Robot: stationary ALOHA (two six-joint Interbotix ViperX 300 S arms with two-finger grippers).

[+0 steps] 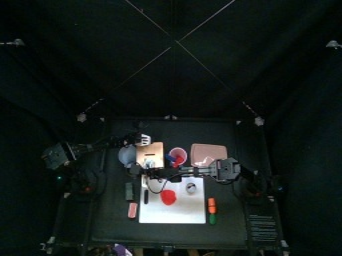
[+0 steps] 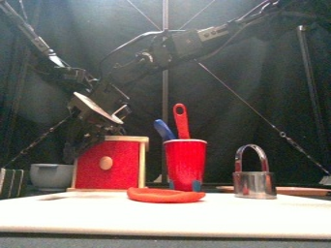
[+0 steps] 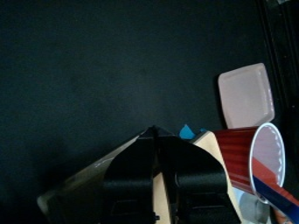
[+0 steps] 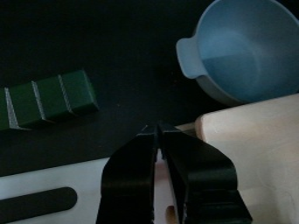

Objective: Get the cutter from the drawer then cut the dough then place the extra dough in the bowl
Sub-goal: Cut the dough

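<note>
Cutter on the board, both grippers pinched together

Left gripper (image 3: 159,133), jaws together, hangs over the wooden box (image 2: 110,163). Right gripper (image 4: 158,129), jaws together, hangs near the bowl (image 4: 246,57). The dough (image 2: 165,195) lies on the white board (image 2: 168,217), and the cutter (image 2: 254,172) stands to its right.

In the front view the blue-grey bowl (image 2: 49,175) stands partly hidden behind the wooden box (image 2: 110,163). The cutter (image 2: 255,172), plain there, is small but can be picked out in the top view. In the left wrist view the left gripper (image 3: 155,133) covers much of the box with its jaws, and the red cup's utensils run off the picture's edge. In the right wrist view the bowl is cut off by two edges.
</note>
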